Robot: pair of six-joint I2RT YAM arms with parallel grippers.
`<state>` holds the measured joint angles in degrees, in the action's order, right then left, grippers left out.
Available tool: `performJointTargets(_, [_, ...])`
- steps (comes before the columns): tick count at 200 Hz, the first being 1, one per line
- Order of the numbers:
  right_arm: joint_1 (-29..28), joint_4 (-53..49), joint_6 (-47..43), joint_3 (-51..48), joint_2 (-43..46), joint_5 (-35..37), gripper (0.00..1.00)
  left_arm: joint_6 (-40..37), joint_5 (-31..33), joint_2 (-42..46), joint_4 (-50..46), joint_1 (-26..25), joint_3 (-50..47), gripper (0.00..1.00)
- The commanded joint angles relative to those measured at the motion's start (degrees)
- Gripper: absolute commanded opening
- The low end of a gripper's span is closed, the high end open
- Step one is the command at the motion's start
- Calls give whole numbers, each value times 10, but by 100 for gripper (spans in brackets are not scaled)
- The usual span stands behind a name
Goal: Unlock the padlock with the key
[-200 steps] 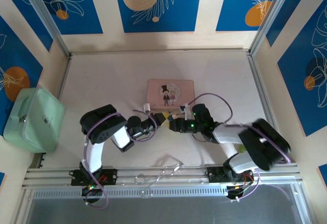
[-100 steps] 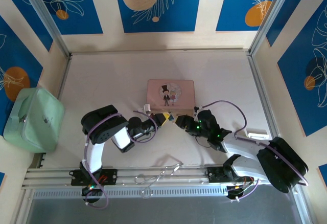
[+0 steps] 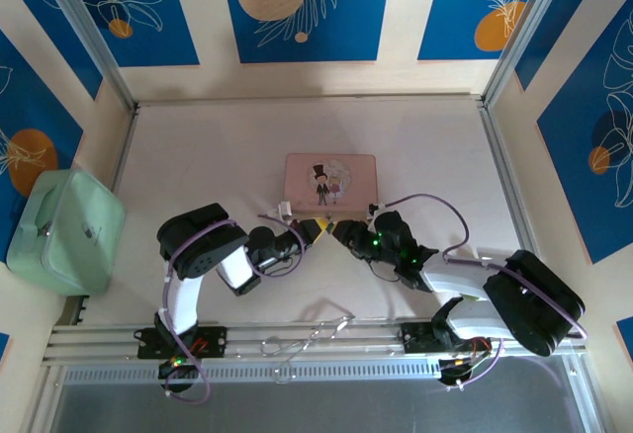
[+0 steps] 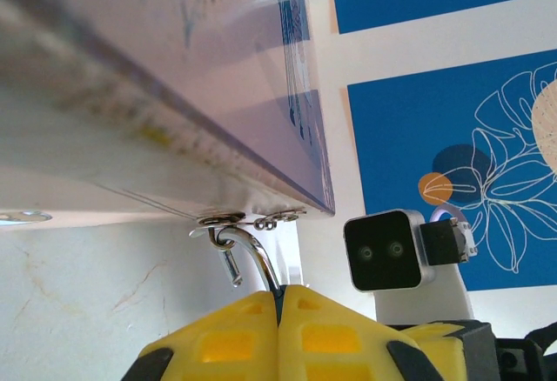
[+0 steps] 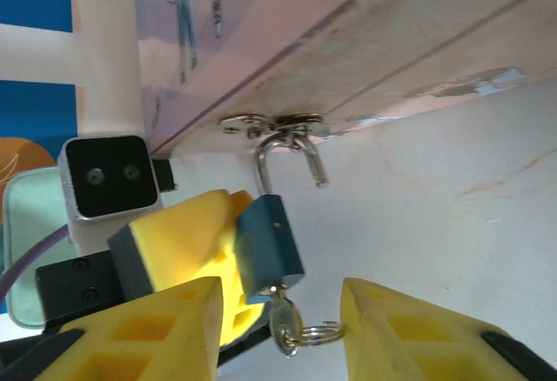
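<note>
right claw (image 5: 280,304) now closer in, wide apart, the padlock (image 5: 268,246) just ahead; left claw (image 4: 280,301) clamped on it

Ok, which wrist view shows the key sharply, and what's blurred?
Right wrist: padlock and key crisp by the open right pincer, tin above soft. Left wrist: tin badly out of focus, the padlock's hook clear.

A robotics lab test cell is indicated: a pale table (image 3: 198,146) is boxed in by walls hung with blue leaf-printed panels (image 3: 297,8) and framed by aluminium posts (image 3: 89,40). A cabled left arm (image 3: 198,255) and right arm (image 3: 495,295) are bolted to a slotted rail (image 3: 376,346).
</note>
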<state>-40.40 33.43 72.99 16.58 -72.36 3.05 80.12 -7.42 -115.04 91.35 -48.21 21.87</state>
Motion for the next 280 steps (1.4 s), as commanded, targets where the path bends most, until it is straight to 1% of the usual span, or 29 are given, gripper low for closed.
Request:
performJointTargets(1, [-7,16,16,6,-6,10,37,110,-43,-47,-107,-24,-34,0])
performJointTargets(23, [-7,6,7,19,-14,5,36,110,-43,-48,-107,-24,-35,0])
performJointTargets(56, [-2,15,17,28,-36,3,34,110,-41,-48,-107,-25,-35,0])
performJointTargets(106, [11,45,33,30,-61,-11,26,111,-40,-49,-107,-25,-36,0])
performJointTargets(119, [14,48,33,30,-65,-14,22,110,-40,-49,-107,-25,-36,0])
performJointTargets(151, [19,43,31,28,-62,-16,9,111,-37,-49,-107,-25,-39,0])
performJointTargets(183, [28,28,13,25,-58,-28,0,109,-39,-50,-107,-25,-38,0])
performJointTargets(188, [31,25,10,26,-59,-33,0,108,-39,-48,-107,-25,-39,5])
performJointTargets(208, [44,24,-10,26,-72,-66,0,102,-35,-40,-107,-24,-45,33])
performJointTargets(224, [53,24,-24,30,-88,-99,0,96,-33,-29,-107,-21,-52,45])
performJointTargets(231, [56,31,-30,30,-97,-116,0,92,-34,-22,-107,-19,-55,54])
performJointTargets(237, [58,32,-34,31,-104,-126,0,89,-35,-17,-109,-18,-56,59])
performJointTargets(249, [59,36,-47,30,-113,-142,0,81,-37,1,-123,-15,-60,63])
performJointTargets(268, [61,38,-66,27,-116,-152,0,59,-34,44,-180,-12,-66,63])
performJointTargets(280, [63,25,-82,30,-110,-154,0,38,-34,82,-233,-9,-66,63])
